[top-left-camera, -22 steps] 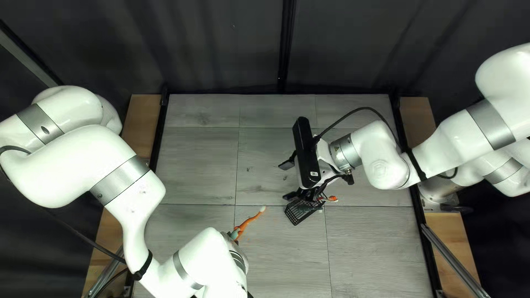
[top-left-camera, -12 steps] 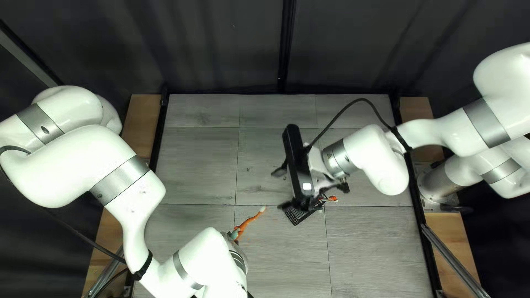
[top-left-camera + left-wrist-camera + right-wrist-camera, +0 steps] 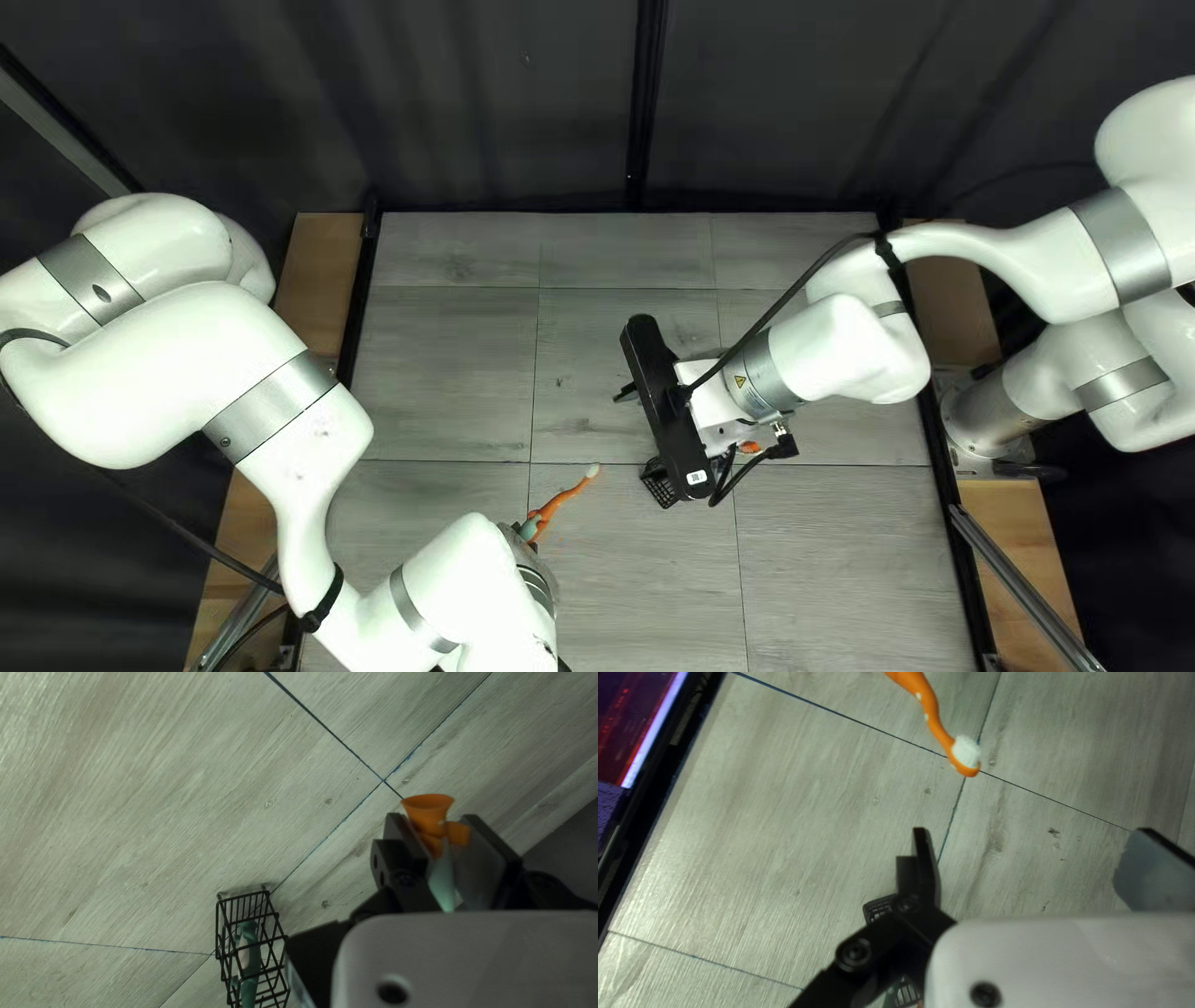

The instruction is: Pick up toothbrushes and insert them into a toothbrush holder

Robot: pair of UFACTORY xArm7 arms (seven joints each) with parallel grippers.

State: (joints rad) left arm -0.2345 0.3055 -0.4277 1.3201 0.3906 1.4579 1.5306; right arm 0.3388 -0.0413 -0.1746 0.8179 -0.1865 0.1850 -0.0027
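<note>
In the top left view, the orange toothbrush [image 3: 563, 500] sticks out past my left gripper [image 3: 535, 579], which its arm mostly covers. The left wrist view has my left gripper [image 3: 435, 821] shut on the toothbrush, its flared orange end [image 3: 427, 810] at the fingertips. My right gripper [image 3: 637, 429] hangs above the table beside the black wire holder [image 3: 660, 483]; in its own view the right gripper [image 3: 1033, 849] is wide open, nothing between its fingers. A green toothbrush [image 3: 249, 961] stands inside the holder [image 3: 224, 921]. The orange toothbrush's bristled head [image 3: 966, 753] is ahead of that gripper.
A small orange part [image 3: 749, 446] shows beside the right arm's wrist, close to the holder. A lit screen [image 3: 635, 728] stands past the table's edge. The right arm's cable [image 3: 797, 289] loops above the table.
My right gripper has shifted left and toward the near edge, its wrist turning, and covers more of the holder. The left arm and its toothbrush are unmoved.
</note>
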